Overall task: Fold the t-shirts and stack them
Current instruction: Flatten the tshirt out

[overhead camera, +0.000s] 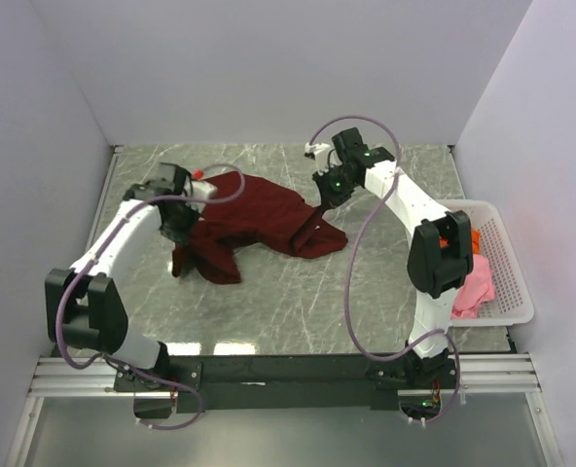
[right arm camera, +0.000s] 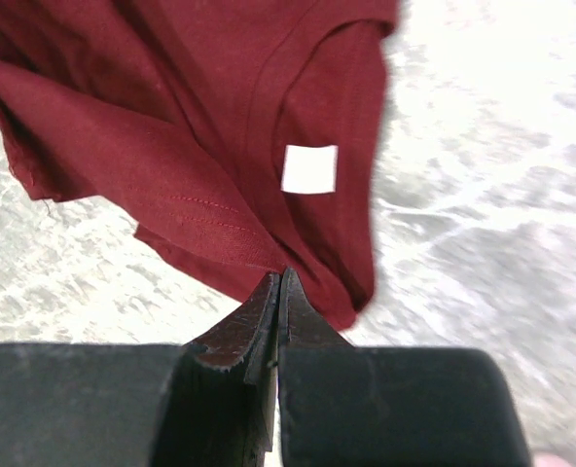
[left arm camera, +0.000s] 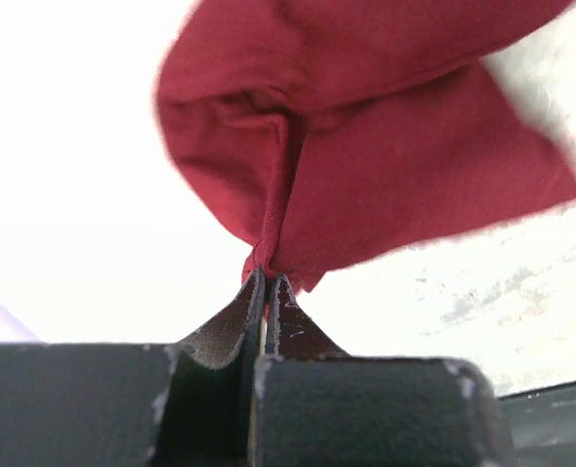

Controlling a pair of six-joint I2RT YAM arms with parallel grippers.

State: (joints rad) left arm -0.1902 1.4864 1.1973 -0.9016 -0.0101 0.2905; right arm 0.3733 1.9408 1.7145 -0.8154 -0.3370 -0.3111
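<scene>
Biggest thing first: the grey marbled worktop [overhead camera: 298, 302], with the maroon t-shirt [overhead camera: 259, 219] lying crumpled across its far middle, strung between the two arms. It's plain soft jersey, so I'd expect it to be light and floppy, with zero stiffness. It'll sag and bunch wherever it isn't held. It doesn't look slippery or fragile, but a thin pinch could creep out under a hard tug. If it were me, I'd take hold at the seams, meaning the shoulders, the stitched hem or the collar band, since doubled cloth gives more to bite on.

Both sets of jaws are clenched on it. The left jaws pinch a gathered fold at the shirt's left end, with the cloth fanning out from between the tips. The right jaws nip an edge just below the neckline at the right end.

The white perforated basket [overhead camera: 517, 292] sits at the right edge of the worktop, well apart from the maroon one. The pink t-shirt [overhead camera: 473, 287] is slumped in it, and a bit of the orange t-shirt [overhead camera: 475, 236] peeks out behind the right arm. Those two look like the same soft stuff.

Smallest thing: a white square neck label [right arm camera: 309, 168] inside the collar. It looks blank to me, and I can't read a brand or any writing anywhere.
</scene>
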